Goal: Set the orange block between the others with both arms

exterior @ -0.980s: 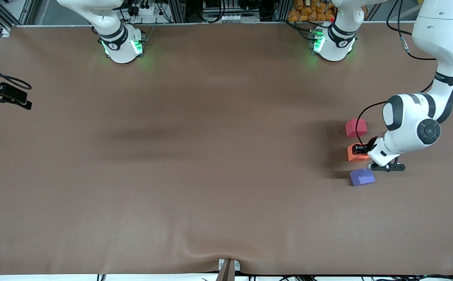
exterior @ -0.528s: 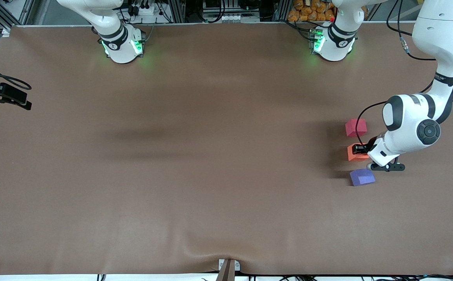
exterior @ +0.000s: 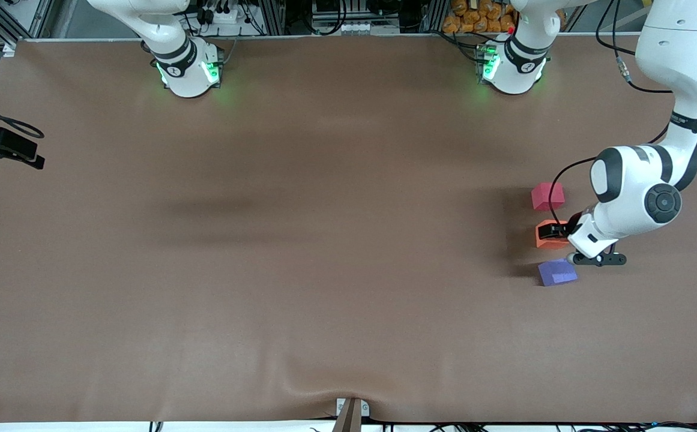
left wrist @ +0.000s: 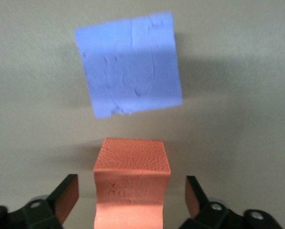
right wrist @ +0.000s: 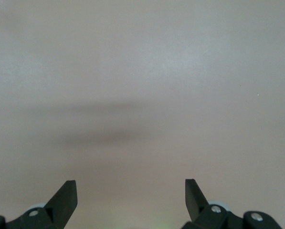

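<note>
The orange block [exterior: 545,240] sits on the table between the others: the pinkish-red block [exterior: 547,196] lies farther from the front camera and the bluish-purple block [exterior: 557,272] nearer. The three form a short row toward the left arm's end. My left gripper [exterior: 554,232] is low around the orange block [left wrist: 131,162] and open, with a gap between each finger [left wrist: 68,195] and the block. The purple block [left wrist: 130,64] lies just past it. My right gripper [right wrist: 131,198] is open over bare table and holds nothing.
The brown table cover [exterior: 324,240] has a ripple at its front edge by a small bracket [exterior: 351,411]. My black right gripper with its cables [exterior: 3,147] is high over the table's edge. Both arm bases [exterior: 189,69] stand along the back edge.
My left gripper has opened off the orange block and shifted slightly; the block stays between the other two. My right gripper moved a little outward.
</note>
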